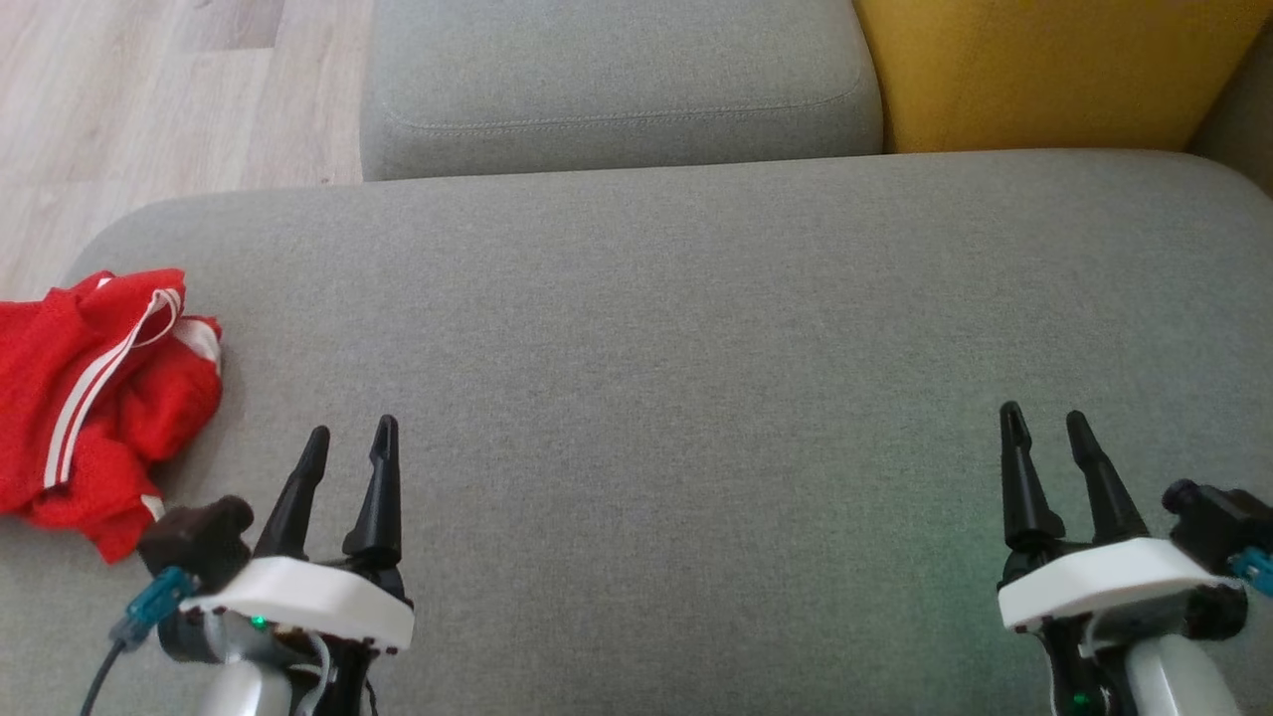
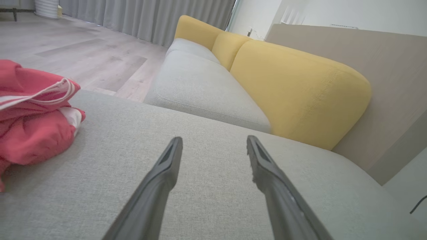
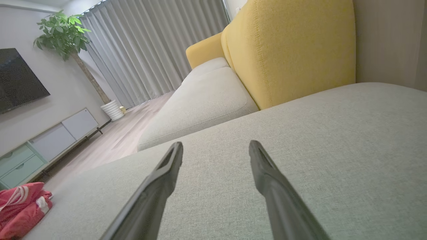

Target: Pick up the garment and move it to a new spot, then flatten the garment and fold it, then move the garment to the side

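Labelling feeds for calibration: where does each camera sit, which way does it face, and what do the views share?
Head view: on the head, looking down at the grey cushion; left gripper and right gripper, both open, at the bottom corners.
Left wrist view: on the left wrist, looking along its fingers toward the yellow backrest.
Right wrist view: on the right wrist, looking along its fingers toward the curtains.
Shared: all three show the red garment.

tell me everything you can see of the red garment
The garment is red soft-looking fabric with white stripes along an edge. It lies crumpled in a loose heap at the left end of the grey cushion, partly cut off by the head view's edge. Nothing grips it; the left gripper stands open beside it, apart.
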You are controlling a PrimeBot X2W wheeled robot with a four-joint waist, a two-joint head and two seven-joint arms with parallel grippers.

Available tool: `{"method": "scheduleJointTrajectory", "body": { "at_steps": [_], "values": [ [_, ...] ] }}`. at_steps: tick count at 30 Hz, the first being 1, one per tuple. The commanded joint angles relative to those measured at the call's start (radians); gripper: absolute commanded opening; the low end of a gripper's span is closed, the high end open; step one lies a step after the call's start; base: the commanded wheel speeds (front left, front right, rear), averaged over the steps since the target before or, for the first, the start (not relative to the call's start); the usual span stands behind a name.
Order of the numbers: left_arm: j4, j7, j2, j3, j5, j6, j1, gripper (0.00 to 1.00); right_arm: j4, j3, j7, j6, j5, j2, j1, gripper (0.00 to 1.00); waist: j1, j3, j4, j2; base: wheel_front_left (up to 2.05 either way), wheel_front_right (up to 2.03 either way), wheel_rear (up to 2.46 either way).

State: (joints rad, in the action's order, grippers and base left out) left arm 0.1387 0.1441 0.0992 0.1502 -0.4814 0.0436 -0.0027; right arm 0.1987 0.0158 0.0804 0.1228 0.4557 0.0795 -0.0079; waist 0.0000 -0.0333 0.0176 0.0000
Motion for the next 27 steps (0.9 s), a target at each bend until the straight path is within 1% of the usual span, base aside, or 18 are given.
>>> {"method": "scheduleJointTrajectory", "body": {
  "at_steps": [1, 12, 21, 27],
  "values": [
    [-0.038, 0.016, 0.023, -0.017, 0.04, -0.007, -0.029, 1.0, -0.031, 0.019, 0.016, 0.006, -0.043, 0.01, -0.025, 1.0, 0.0, -0.001, 0.001, 0.0, 0.0, 0.0, 0.0],
    [-0.03, 0.051, 0.032, 0.011, 0.176, -0.029, -0.016, 1.0, -0.026, 0.018, 0.033, 0.006, -0.201, -0.002, -0.015, 1.0, 0.0, -0.006, 0.008, 0.0, 0.0, 0.0, 0.0],
    [-0.011, 0.077, 0.03, 0.027, 0.271, -0.039, -0.006, 1.0, -0.021, 0.01, 0.045, 0.007, -0.302, -0.009, -0.004, 1.0, 0.0, -0.014, 0.009, 0.0, 0.0, 0.0, 0.0],
    [0.0, 0.092, 0.027, 0.031, 0.325, -0.048, -0.005, 1.0, -0.02, 0.007, 0.053, 0.007, -0.345, -0.015, 0.0, 1.0, 0.0, -0.016, 0.009, 0.0, 0.0, 0.0, 0.0]
  ]
}}
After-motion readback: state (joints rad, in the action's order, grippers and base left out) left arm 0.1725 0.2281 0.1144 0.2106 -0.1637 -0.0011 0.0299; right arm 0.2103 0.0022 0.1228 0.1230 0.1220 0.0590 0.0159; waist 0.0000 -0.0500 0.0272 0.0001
